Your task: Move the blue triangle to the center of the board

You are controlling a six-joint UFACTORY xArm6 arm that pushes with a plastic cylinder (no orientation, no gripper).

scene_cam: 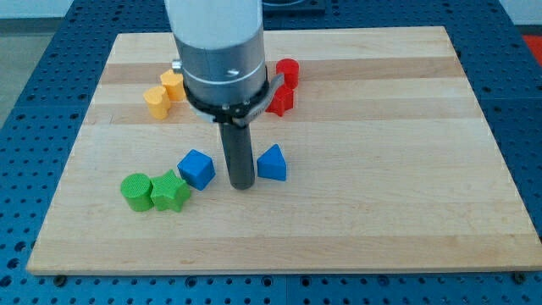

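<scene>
Since the blue triangle (272, 163) already sat near the board (406, 229) middle, slightly low, little was left; my tip (242, 184) stood just beside its left; no pincer fitted, only a rod.

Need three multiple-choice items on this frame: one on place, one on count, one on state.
1. Where is my tip?
A. between the blue cube and the blue triangle
B. beside the red blocks
C. off the board

2. How many green blocks are there?
A. one
B. two
C. four

3. How do the green cylinder and green star stand?
A. stacked
B. far apart
C. side by side, touching

Answers: 1 A, the rod ends between the two blue blocks. 2 B, only the cylinder and star are green. 3 C, they meet at the board's lower left.
</scene>
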